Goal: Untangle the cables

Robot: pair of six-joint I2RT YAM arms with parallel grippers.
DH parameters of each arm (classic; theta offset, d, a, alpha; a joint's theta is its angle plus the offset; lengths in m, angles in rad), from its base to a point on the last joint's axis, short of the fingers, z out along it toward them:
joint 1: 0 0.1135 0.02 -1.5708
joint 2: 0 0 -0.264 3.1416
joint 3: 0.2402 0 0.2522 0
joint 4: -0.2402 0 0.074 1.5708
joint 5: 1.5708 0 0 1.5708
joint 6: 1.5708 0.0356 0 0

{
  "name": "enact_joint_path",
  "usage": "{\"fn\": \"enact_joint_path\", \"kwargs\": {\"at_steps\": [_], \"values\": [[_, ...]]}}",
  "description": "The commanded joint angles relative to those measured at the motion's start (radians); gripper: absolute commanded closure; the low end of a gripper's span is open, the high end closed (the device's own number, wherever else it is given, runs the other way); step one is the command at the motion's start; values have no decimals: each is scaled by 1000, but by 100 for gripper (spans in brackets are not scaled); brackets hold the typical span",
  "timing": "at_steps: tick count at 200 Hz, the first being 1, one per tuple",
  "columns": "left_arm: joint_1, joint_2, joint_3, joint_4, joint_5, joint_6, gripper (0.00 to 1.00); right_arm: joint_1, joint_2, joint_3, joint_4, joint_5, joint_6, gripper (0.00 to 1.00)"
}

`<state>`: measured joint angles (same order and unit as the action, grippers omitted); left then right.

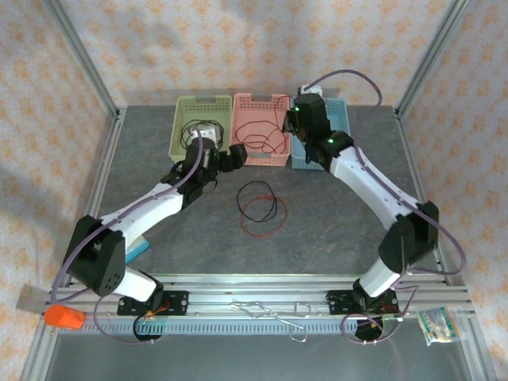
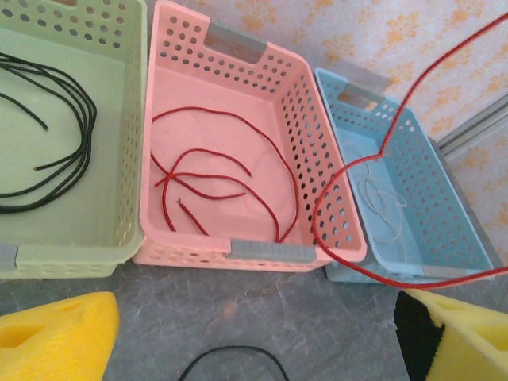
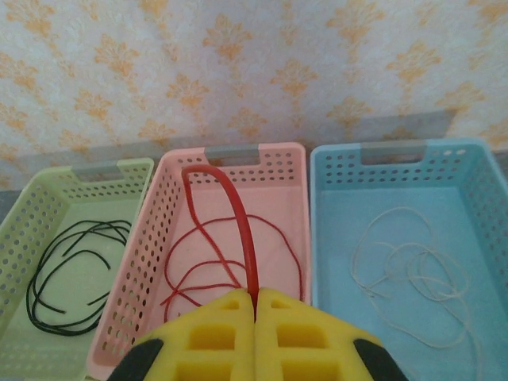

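My right gripper [image 3: 255, 308] is shut on a red cable [image 3: 243, 222] that arches up and back down over the pink basket [image 3: 159, 230]. In the top view that gripper [image 1: 295, 121] hangs over the pink and blue baskets' shared edge. The same red cable [image 2: 379, 155] swings across the left wrist view. My left gripper [image 2: 254, 349] is open and holds nothing; in the top view it [image 1: 230, 159] sits just in front of the pink basket [image 1: 258, 162]. On the table lie a black cable loop [image 1: 255, 183] and a red cable loop [image 1: 262, 233], overlapping.
A green basket [image 2: 131, 119] holds black cables [image 2: 79, 135], more red cables [image 2: 214, 178] lie in the pink basket, and a blue basket [image 2: 444, 214] holds a pale white cable [image 2: 381, 202]. The three baskets stand side by side at the table's far edge.
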<state>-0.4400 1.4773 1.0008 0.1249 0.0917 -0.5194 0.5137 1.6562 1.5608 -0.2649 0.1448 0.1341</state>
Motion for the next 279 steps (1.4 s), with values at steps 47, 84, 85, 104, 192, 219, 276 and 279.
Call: {"fn": "enact_joint_path", "kwargs": {"at_steps": [47, 84, 85, 104, 192, 219, 276, 279], "values": [[33, 128, 172, -20, 0, 2, 7, -16, 382, 430, -60, -40, 16, 100], [43, 172, 230, -57, 9, 6, 7, -29, 615, 729, -164, -87, 50, 100], [43, 172, 232, -57, 10, 6, 7, -30, 620, 735, -165, -90, 52, 100], [43, 180, 239, -69, 23, 7, 7, -43, 688, 799, -154, -171, 72, 100], [30, 145, 118, -100, 28, 18, 9, -86, 772, 837, -193, -242, 87, 58], [23, 124, 72, -99, 15, 16, 10, -86, 747, 835, -210, -220, 76, 52], [-19, 96, 11, -122, -30, 36, 16, -75, 568, 637, -177, -222, 56, 53], [-24, 93, 8, -125, -33, 38, 16, -73, 552, 614, -167, -220, 54, 53]]}}
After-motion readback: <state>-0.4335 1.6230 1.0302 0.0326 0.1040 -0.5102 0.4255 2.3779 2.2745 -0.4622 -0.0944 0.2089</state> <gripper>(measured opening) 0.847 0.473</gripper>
